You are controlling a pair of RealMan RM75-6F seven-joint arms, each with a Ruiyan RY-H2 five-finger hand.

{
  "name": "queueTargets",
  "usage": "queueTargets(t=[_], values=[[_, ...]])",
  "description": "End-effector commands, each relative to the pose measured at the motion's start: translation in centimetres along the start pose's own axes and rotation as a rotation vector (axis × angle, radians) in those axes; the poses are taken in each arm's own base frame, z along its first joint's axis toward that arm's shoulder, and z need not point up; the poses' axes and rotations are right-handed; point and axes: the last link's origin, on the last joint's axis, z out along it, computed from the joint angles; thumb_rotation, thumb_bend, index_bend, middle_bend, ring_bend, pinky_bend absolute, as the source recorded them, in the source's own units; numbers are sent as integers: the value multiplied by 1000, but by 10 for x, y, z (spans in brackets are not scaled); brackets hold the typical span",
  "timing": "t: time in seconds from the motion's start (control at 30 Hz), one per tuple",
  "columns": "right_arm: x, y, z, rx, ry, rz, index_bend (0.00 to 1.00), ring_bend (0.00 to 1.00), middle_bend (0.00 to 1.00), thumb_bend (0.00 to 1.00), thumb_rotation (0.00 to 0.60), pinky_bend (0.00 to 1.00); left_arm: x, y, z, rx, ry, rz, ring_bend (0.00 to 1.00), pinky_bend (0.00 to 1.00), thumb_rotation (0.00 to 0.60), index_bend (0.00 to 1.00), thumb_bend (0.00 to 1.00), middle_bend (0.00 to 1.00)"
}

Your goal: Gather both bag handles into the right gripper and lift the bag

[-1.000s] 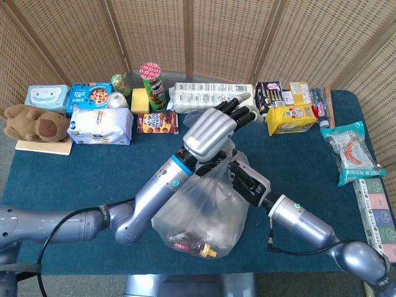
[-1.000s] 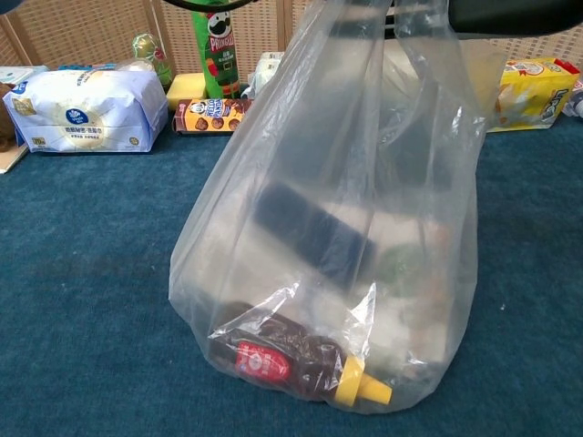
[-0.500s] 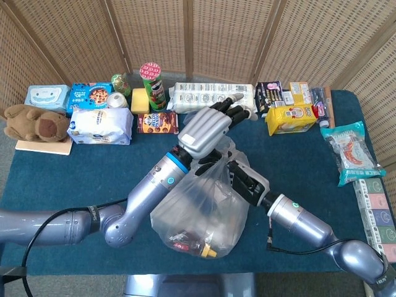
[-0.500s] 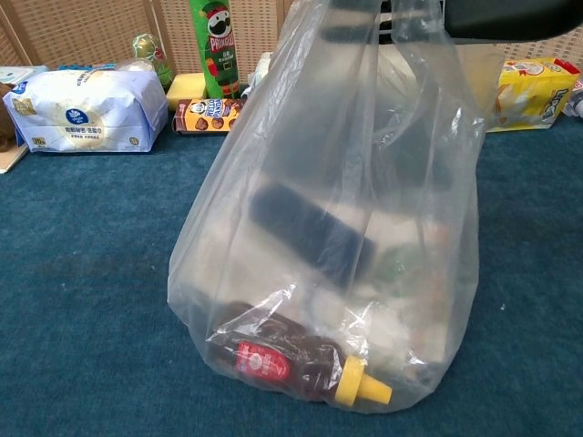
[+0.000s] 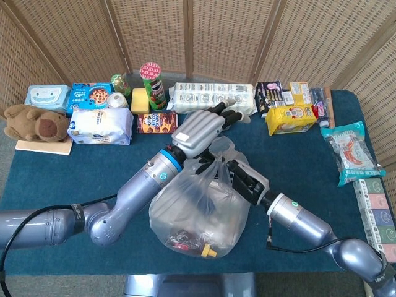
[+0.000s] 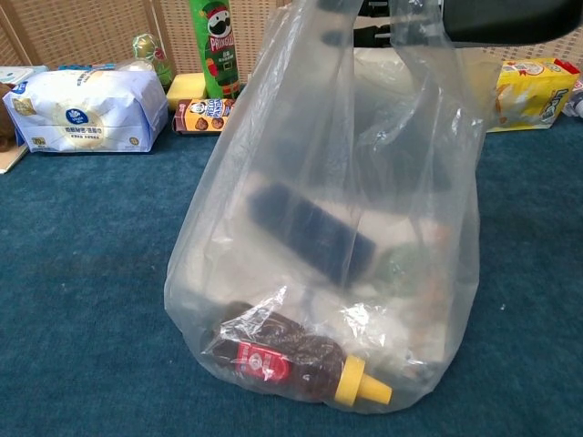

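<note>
The clear plastic carrier bag (image 5: pixel 201 213) stood near the front middle of the blue-covered counter (image 5: pixel 74 173), its base on the cloth and its upper part drawn up towards the two hands. Inside it lay a dark sauce bottle with a red label and yellow cap (image 6: pixel 301 364) along the bottom, and a dark oblong packet (image 6: pixel 310 232) higher up.

The right hand (image 5: pixel 238 179) sat at the bag's neck, fingers curled into the gathered plastic and apparently holding at least one handle; whether both loops were inside its grip could not be told, since the plastic bunched over it. The left hand (image 5: pixel 198 130) hovered above the bag mouth, fingers extended and apart; whether it held any plastic underneath could not be seen.

The step in hand seemed to be passing the second handle across. To do it well, the left hand would need to bring that loop right over the right hand's fingers before they closed fully, keeping both loops level so the load hung evenly. The bottle's weight sat low and to one side, so a slow, straight lift would likely stop the bag swinging or a thin handle slipping out.
</note>
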Motion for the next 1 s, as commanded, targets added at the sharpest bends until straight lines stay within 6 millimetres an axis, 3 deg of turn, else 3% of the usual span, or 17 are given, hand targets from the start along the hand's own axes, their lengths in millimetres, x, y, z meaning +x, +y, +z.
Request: queueTargets(t=[0.03,0.5,1.0], values=[[1,0,0,-1,2,1,265,250,339,160,198,152,1,0,-1,1,-4,-2,47,229,600,208,68,251],[2,2,1,-5,6,2,265,250,339,160,193,152,6,-5,-3,19,-18,12,32,219,600,182,67,239],[3,2,2,-7,9,3,265,250,339,159,196,147,16,-8,-5,50,-73,-102,7,209,600,129,51,224]])
